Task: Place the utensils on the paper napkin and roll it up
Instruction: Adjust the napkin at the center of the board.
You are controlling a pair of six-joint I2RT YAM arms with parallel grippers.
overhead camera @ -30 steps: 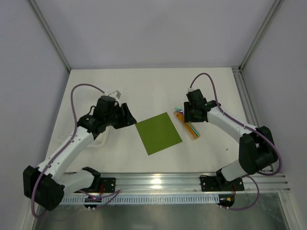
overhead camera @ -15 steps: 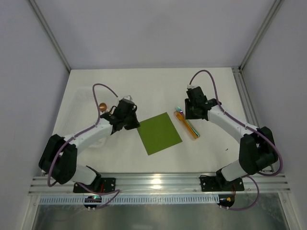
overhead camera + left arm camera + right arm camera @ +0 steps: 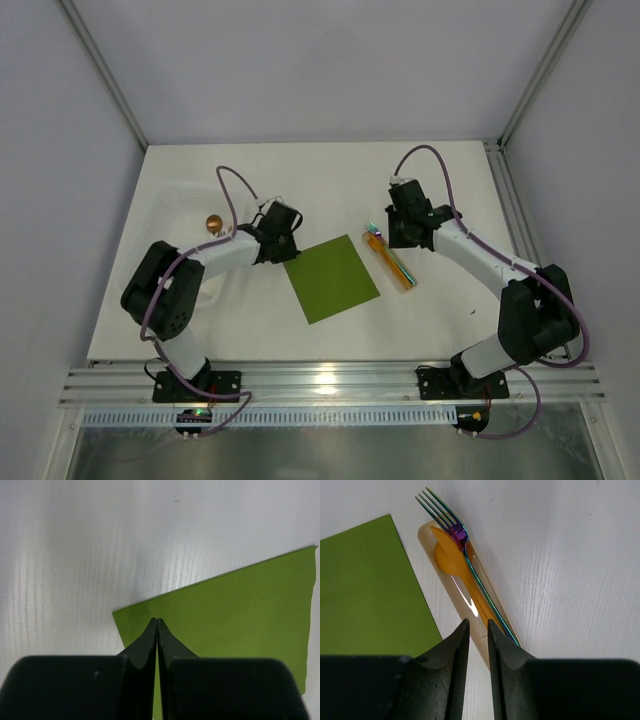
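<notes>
The olive-green paper napkin [image 3: 332,278] lies flat on the white table between the arms. My left gripper [image 3: 283,243] is shut, its tips [image 3: 157,621] over the napkin's [image 3: 240,610] left corner. The utensils [image 3: 392,262] lie to the right of the napkin in a slim clear tray [image 3: 426,540]: an iridescent fork [image 3: 465,555] and an orange spoon [image 3: 447,560]. My right gripper [image 3: 396,247] is low over their handles. Its jaws [image 3: 477,623] stand a narrow gap apart, and the tray's near wall runs into that gap. The handle ends are hidden behind the right finger.
A large clear plastic bin [image 3: 175,205] stands at the table's left, with a small copper-coloured round thing [image 3: 213,222] in it. Metal frame posts rise at the back corners. A rail runs along the near edge.
My left arm has come down over the napkin's left corner, and its jaws have shut. The right jaws have narrowed over the utensil handles.
</notes>
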